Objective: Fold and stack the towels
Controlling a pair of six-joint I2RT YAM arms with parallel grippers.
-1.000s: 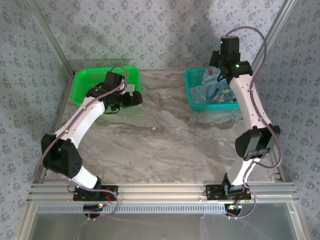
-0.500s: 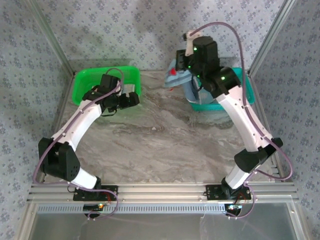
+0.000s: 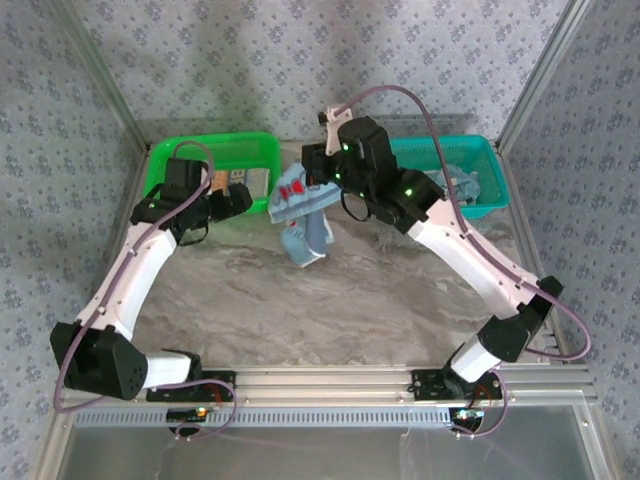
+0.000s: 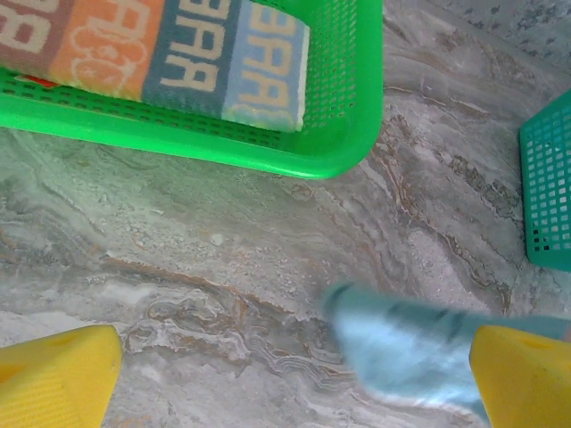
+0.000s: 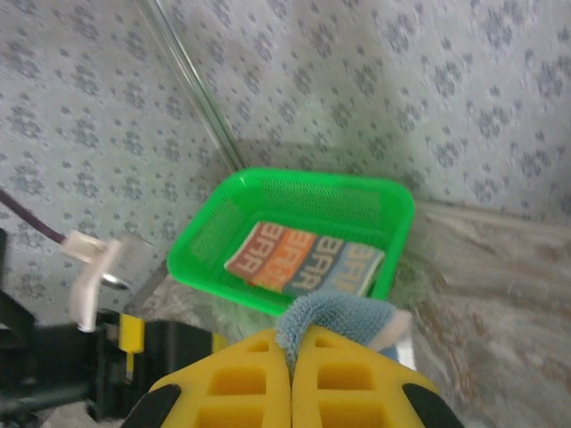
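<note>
Here, nearest the arm bases, the marbled table [image 3: 330,310] is bare grey stone.

Mid-table: the right gripper [image 3: 322,195] reaches in from the right toward the centre. In the right wrist view its yellow pads [image 5: 259,392] are pressed together, pinching an edge of the light blue towel [image 5: 335,316]. The towel [image 3: 302,225] hangs bunched below the gripper, with red marks on its upper part. Whether its lower end touches the table I cannot tell.

Just left of it: the left gripper [image 3: 238,200] is spread wide with nothing between its fingers. In the left wrist view its fingers [image 4: 58,374] sit at both lower corners, and the hanging towel [image 4: 401,348] shows as a blur by the right finger.

Far left: the green basket [image 3: 180,160] holds the striped towel [image 3: 245,180], folded flat, block letters up [image 4: 169,45].

Far right: the teal basket [image 3: 440,150] holds a crumpled blue cloth [image 3: 462,188], pattern not legible.
</note>
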